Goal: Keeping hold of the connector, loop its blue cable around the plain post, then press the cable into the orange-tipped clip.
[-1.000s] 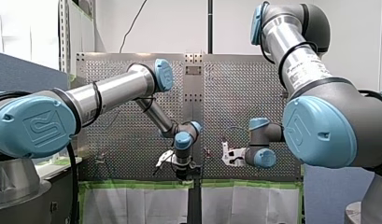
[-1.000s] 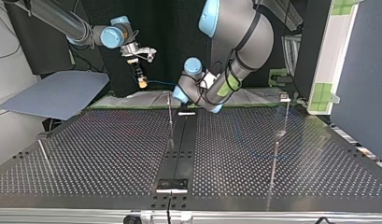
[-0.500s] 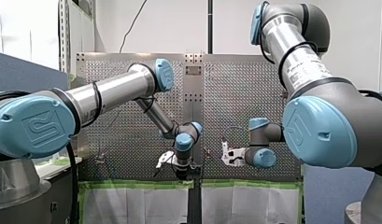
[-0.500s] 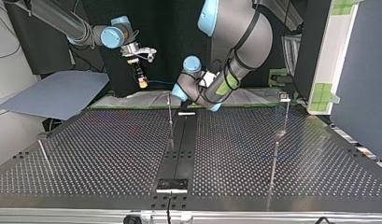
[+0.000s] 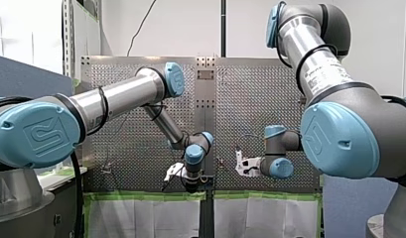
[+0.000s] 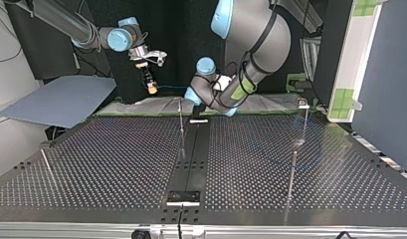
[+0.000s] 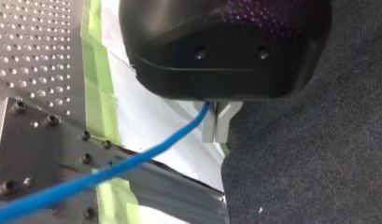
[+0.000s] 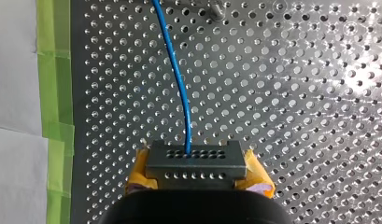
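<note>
Firmly, my right end effector clamps the connector above the perforated worktop, while its blue cable runs to my left end effector, seemingly pinched shut on it.

Left arm reached low toward the middle, wrist bent downward; left gripper pinched tight on the cable. Right arm stood elbow-high (forearm folded back inward); right gripper clamped the connector between yellow pads.
</note>
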